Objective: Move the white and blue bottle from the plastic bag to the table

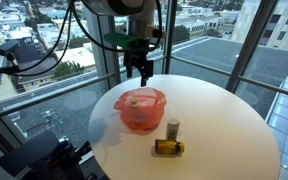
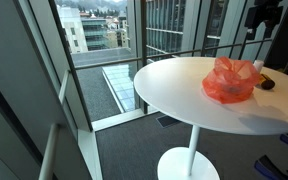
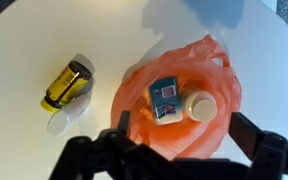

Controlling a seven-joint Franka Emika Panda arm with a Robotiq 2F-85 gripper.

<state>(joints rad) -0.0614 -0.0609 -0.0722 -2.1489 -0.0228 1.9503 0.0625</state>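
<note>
An orange plastic bag (image 3: 149,125) sits open on the round white table (image 1: 224,120); it shows in both exterior views (image 1: 141,110) (image 2: 231,82). Inside it, in the wrist view, lies the white and blue bottle (image 3: 165,98), its blue label with a barcode facing up. A white bottle with a round white cap (image 3: 200,107) lies right beside it. My gripper (image 3: 184,135) is open and empty, hanging above the bag (image 1: 139,68).
A yellow bottle with a yellow cap (image 3: 66,85) lies on its side on the table near the bag (image 1: 168,147). A small white-capped bottle (image 1: 172,127) stands upright next to it. Glass walls and railings surround the table.
</note>
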